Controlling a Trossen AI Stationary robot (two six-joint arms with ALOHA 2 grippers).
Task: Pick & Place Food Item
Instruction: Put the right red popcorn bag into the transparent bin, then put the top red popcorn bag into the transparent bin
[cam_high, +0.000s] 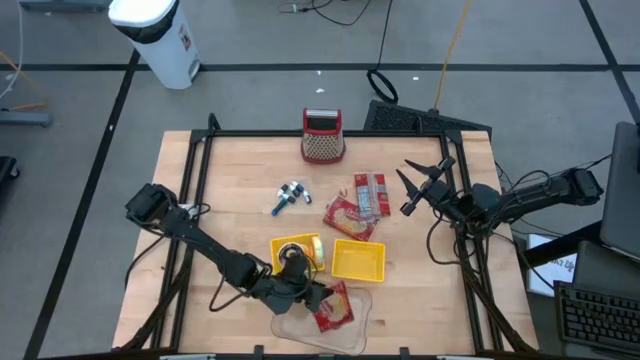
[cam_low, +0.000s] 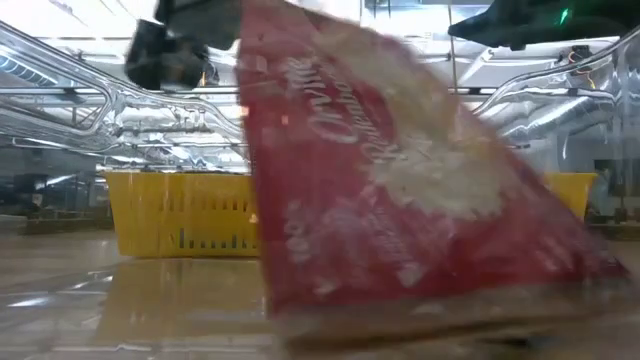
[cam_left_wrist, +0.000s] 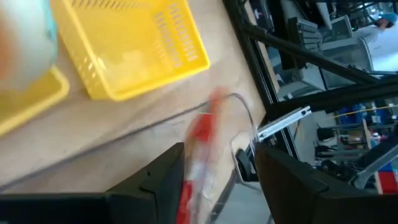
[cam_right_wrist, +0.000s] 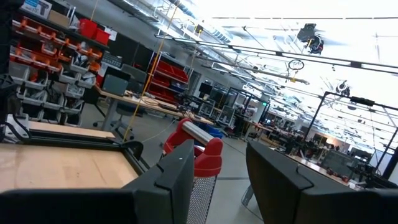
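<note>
Nearest edge: red snack packet (cam_high: 333, 306) in the air above the clear tray (cam_high: 352, 334), left gripper (cam_high: 318, 296) over it, fingers spread to either side, apparently released. Packet looks light, crinkly, slippery film (likely to buckle); pinch a sealed edge rather than the puffed middle. Close behind sit two yellow baskets (cam_high: 358, 260), little room. Farther back, right gripper (cam_high: 423, 183) waits clear above the table's right side, fingers parted and empty.

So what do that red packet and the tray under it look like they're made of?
Red packet: glossy plastic film, judging by its sheen and crinkles. Tray: clear, seemingly rigid plastic; the wood shows through, edges catch light. Left gripper is over it, open.
</note>
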